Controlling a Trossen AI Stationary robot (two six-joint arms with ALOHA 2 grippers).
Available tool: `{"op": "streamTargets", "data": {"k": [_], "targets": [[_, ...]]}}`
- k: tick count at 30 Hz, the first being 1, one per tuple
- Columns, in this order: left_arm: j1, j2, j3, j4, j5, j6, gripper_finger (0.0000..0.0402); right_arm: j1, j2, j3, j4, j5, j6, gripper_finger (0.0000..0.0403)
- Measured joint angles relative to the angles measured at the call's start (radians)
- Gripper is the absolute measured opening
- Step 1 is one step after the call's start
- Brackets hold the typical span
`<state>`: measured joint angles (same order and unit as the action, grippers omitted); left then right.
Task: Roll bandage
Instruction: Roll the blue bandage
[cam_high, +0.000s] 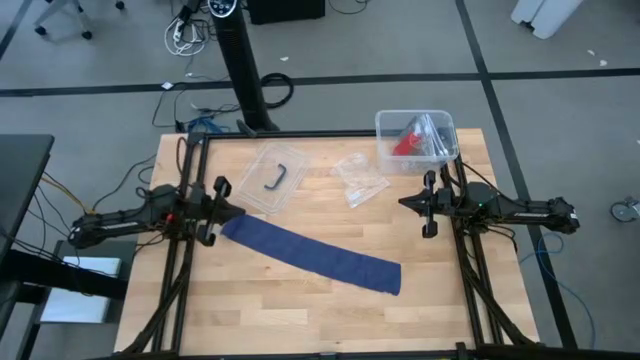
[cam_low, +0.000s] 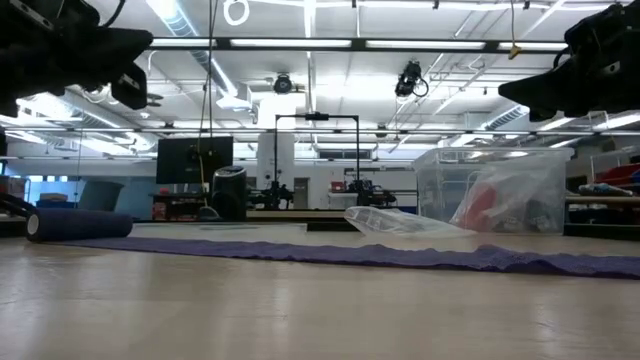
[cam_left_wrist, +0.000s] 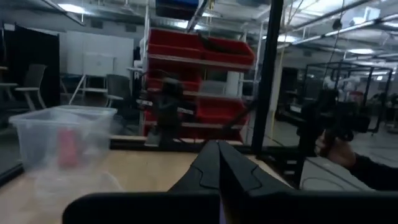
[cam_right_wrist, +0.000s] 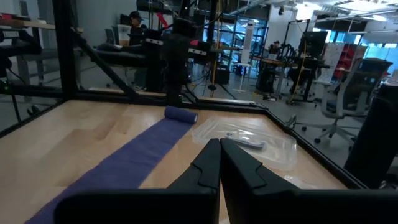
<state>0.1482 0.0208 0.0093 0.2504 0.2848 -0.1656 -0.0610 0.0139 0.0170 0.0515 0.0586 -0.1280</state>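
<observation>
The bandage (cam_high: 310, 255) is a long dark navy strip lying flat and slantwise across the middle of the wooden table. Its left end is wound into a small roll (cam_low: 78, 223), also seen in the right wrist view (cam_right_wrist: 180, 114). My left gripper (cam_high: 238, 212) is shut and hovers above the table just beside that rolled end, its fingers (cam_left_wrist: 211, 168) closed together and empty. My right gripper (cam_high: 405, 203) is shut too, raised at the table's right side and pointing toward the left; its fingers (cam_right_wrist: 211, 165) hold nothing.
A clear plastic bin (cam_high: 415, 138) with a red item stands at the far right corner. A clear plastic bag and a flat clear plastic lid lie beyond the bandage. Black frame rails (cam_high: 185, 260) run along both table sides. Bare wood (cam_high: 300, 310) lies near the front edge.
</observation>
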Motion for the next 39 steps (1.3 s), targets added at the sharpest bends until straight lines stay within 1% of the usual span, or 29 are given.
{"op": "streamTargets", "data": {"k": [4,8,12,16,20,24,26,28,32,36,39], "targets": [[0.0,0.069,0.001,-0.021,0.001,0.031,0.0001,0.0,0.0,0.0,0.029,0.0,-0.022,0.0008],[0.0,0.167,0.001,-0.016,-0.018,0.03,0.0001,-0.001,0.0,0.0,0.096,0.0,-0.037,0.0008],[0.0,0.266,0.006,-0.005,-0.029,0.008,0.0001,0.0,0.0,0.0,0.117,0.0,-0.033,0.0008],[-0.001,0.367,0.047,0.0,-0.032,-0.002,0.0001,0.0,0.0,0.0,0.128,0.0,-0.052,0.0009],[-0.013,0.465,0.101,0.0,-0.033,0.039,0.0001,0.0,0.0,0.0,0.128,0.0,-0.049,0.0009],[-0.028,0.548,0.15,-0.029,-0.033,0.057,0.0001,-0.001,0.0,0.0,0.091,0.0,0.015,0.0008],[-0.039,0.58,0.195,-0.12,-0.034,0.051,0.0001,-0.001,0.0,0.0,0.057,0.0,0.044,0.0007],[-0.053,0.609,0.258,-0.262,-0.058,0.032,0.0001,-0.001,0.0,0.0,0.035,0.0,0.056,0.0004],[-0.1,0.684,0.424,-0.568,-0.176,-0.03,0.0001,-0.001,0.0,0.0,0.028,0.0,0.057,0.0003],[-0.158,0.792,0.591,-0.866,-0.296,-0.127,0.0001,-0.001,0.0,0.0,0.027,0.0,0.057,0.0004],[-0.2,0.894,0.682,-1.031,-0.346,-0.199,0.0001,-0.001,0.0,0.0,0.023,0.0,0.058,0.0002]]}}
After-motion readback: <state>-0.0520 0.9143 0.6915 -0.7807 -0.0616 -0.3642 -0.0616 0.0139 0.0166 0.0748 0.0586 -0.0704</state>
